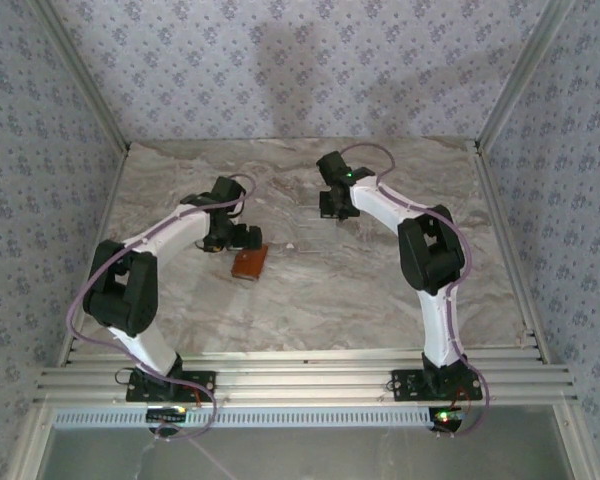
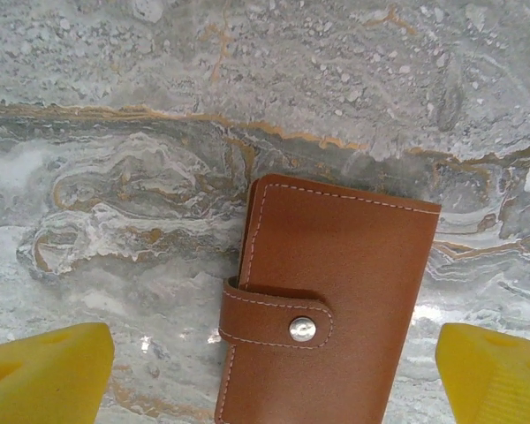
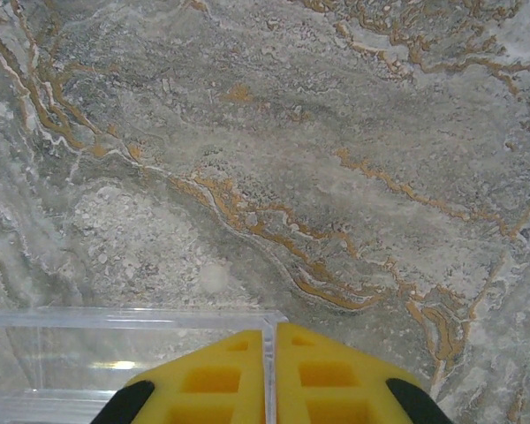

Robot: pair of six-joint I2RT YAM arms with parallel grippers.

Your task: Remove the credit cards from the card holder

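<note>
From where I sit, nothing of the job is done yet. The card holder (image 2: 336,291) lies shut on the marbled table (image 1: 330,290), its strap (image 2: 265,314) wrapped over from the left edge and the metal snap (image 2: 302,329) fastened. No credit cards are out; I judge they are inside. Unsnapping, folding it open and drawing out each card are all left to do.

In the left wrist view the holder's long axis runs top to bottom, leaning slightly to the right at the top. One stitched short edge points toward the upper part of the frame and the other end runs off the bottom. In the top view it sits left of centre, just below and right of the left arm's wrist.

The left gripper (image 2: 265,375) hangs over it with fingers spread wide, one yellow pad in each lower corner, touching nothing. The right gripper (image 3: 269,375) has its fingers pressed together. A clear plastic edge (image 3: 115,353) meets their seam, and I cannot tell whether it is pinched.
</note>
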